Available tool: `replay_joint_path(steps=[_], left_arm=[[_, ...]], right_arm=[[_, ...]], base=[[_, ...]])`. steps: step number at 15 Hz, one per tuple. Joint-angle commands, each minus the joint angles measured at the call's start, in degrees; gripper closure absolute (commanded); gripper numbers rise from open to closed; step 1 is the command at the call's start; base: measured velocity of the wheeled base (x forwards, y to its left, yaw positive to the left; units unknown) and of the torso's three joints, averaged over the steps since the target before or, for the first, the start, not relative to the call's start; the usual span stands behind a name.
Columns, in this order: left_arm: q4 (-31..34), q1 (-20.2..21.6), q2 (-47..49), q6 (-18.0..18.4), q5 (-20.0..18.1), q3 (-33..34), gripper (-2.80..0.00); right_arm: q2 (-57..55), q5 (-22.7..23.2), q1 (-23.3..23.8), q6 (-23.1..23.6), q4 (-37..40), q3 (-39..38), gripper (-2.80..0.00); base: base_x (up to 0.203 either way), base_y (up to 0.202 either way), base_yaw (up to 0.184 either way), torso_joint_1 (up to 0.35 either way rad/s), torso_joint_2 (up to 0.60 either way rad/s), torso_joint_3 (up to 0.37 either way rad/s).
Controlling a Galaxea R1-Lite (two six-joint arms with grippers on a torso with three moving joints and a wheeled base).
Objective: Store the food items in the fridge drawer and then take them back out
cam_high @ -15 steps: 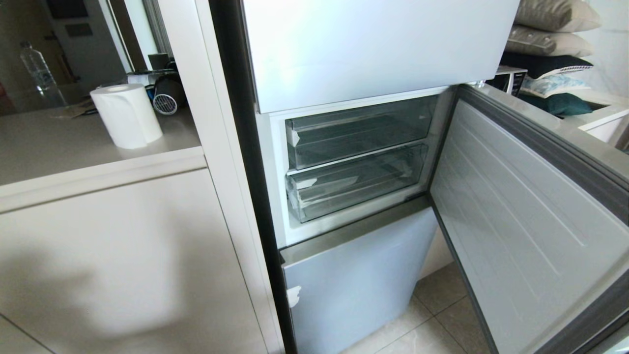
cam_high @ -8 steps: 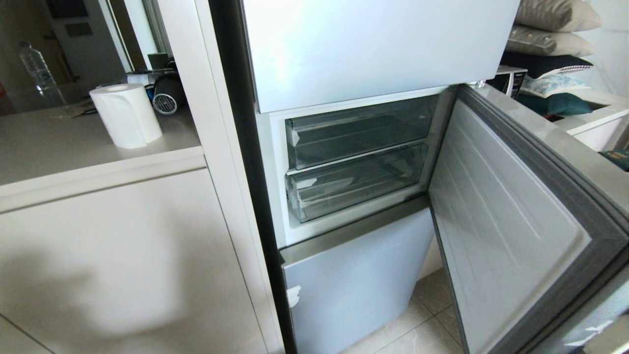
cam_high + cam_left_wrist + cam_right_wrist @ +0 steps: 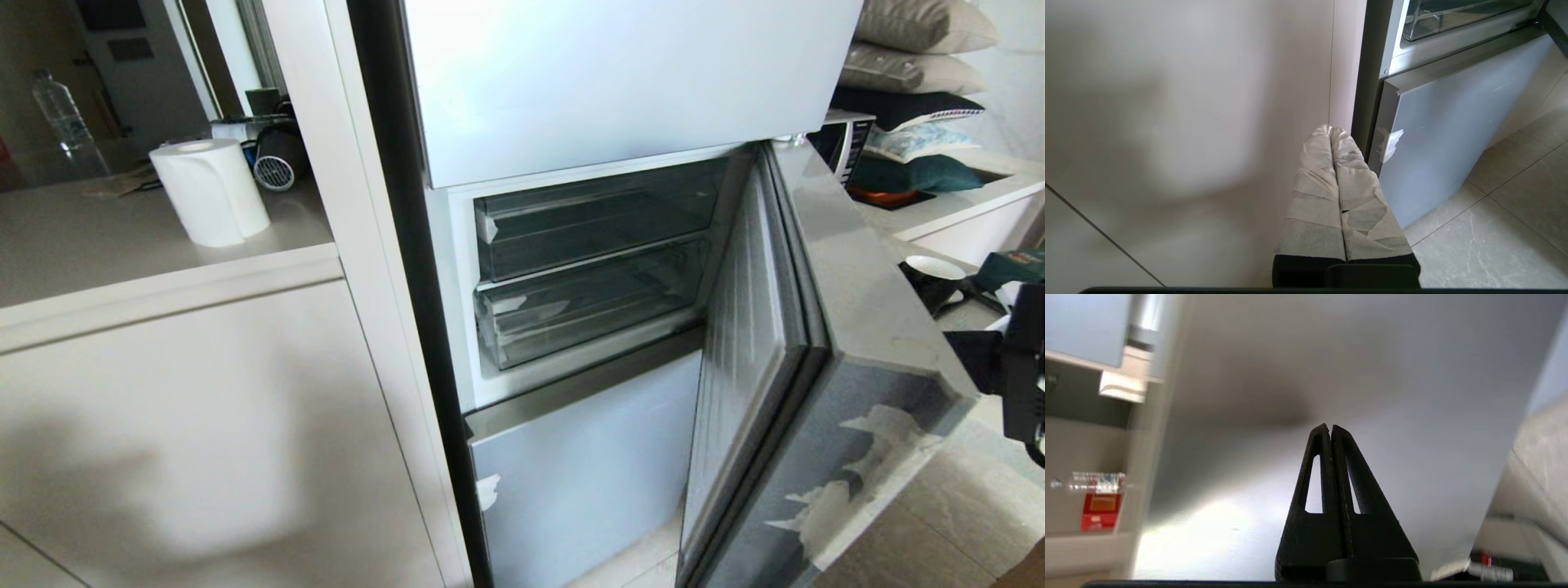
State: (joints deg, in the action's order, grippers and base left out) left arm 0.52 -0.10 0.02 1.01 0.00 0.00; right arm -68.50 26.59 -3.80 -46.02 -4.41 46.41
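The fridge drawer [image 3: 588, 306] is the lower of two clear bins in the open middle compartment, pushed in, with white tape scraps at its left corner. Its edge also shows in the left wrist view [image 3: 1453, 16]. The food items are out of view. The grey compartment door [image 3: 833, 343] stands half swung in front of the bins. My right arm [image 3: 1024, 367] is at the far right, beyond the door's outer face. My right gripper [image 3: 1329, 426] is shut and empty, its tips at that grey door face [image 3: 1372, 375]. My left gripper [image 3: 1331, 128], wrapped in tape, is shut and parked low beside the cabinet.
A paper roll [image 3: 211, 190] and a bottle [image 3: 61, 118] stand on the counter to the left. Pillows [image 3: 914, 49] and a dark cup [image 3: 931, 273] lie behind the door on the right. The lower fridge door [image 3: 588, 457] is closed. A red box [image 3: 1100, 500] shows in the right wrist view.
The compartment door has swung from wide open to about halfway closed, showing its outer face. My right arm has come into view at the right edge.
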Motion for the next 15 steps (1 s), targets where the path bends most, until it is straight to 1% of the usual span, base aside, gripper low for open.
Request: replay_joint_path(steps=[1, 3, 5, 7, 8, 10, 11, 12, 13, 15], left_arm=[[0.0, 0.0, -0.1, 0.0, 0.0, 0.0, 0.0], [0.0, 0.0, -0.1, 0.0, 0.0, 0.0, 0.0], [0.0, 0.0, -0.1, 0.0, 0.0, 0.0, 0.0], [0.0, 0.0, -0.1, 0.0, 0.0, 0.0, 0.0], [0.0, 0.0, -0.1, 0.0, 0.0, 0.0, 0.0], [0.0, 0.0, -0.1, 0.0, 0.0, 0.0, 0.0], [0.0, 0.0, -0.1, 0.0, 0.0, 0.0, 0.0], [0.0, 0.0, -0.1, 0.0, 0.0, 0.0, 0.0], [0.0, 0.0, -0.1, 0.0, 0.0, 0.0, 0.0], [0.0, 0.0, -0.1, 0.0, 0.0, 0.0, 0.0]], right_arm=[[-9.1, -8.6, -7.3, -0.3, -6.9, 1.1, 0.0], [-19.2, -14.8, -11.1, -0.4, -13.0, 3.8, 0.0], [-28.3, -18.1, -15.2, -0.6, -16.3, 8.9, 0.0], [-35.3, -21.2, -20.8, -0.6, -17.7, 17.8, 0.0], [-38.5, -22.8, -22.9, -0.5, -18.0, 22.4, 0.0], [-45.6, -27.0, -25.6, -0.5, -18.3, 33.3, 0.0], [-48.2, -28.8, -26.5, -0.5, -18.3, 36.9, 0.0], [-49.7, -29.9, -27.1, -0.6, -18.3, 38.7, 0.0], [-49.1, -30.3, -27.2, -0.6, -18.2, 38.2, 0.0], [-42.7, -30.7, -27.4, -0.5, -18.1, 33.7, 0.0]], base=[[0.0, 0.0, 0.0, 0.0, 0.0, 0.0], [0.0, 0.0, 0.0, 0.0, 0.0, 0.0], [0.0, 0.0, 0.0, 0.0, 0.0, 0.0], [0.0, 0.0, 0.0, 0.0, 0.0, 0.0], [0.0, 0.0, 0.0, 0.0, 0.0, 0.0], [0.0, 0.0, 0.0, 0.0, 0.0, 0.0], [0.0, 0.0, 0.0, 0.0, 0.0, 0.0], [0.0, 0.0, 0.0, 0.0, 0.0, 0.0], [0.0, 0.0, 0.0, 0.0, 0.0, 0.0], [0.0, 0.0, 0.0, 0.0, 0.0, 0.0]])
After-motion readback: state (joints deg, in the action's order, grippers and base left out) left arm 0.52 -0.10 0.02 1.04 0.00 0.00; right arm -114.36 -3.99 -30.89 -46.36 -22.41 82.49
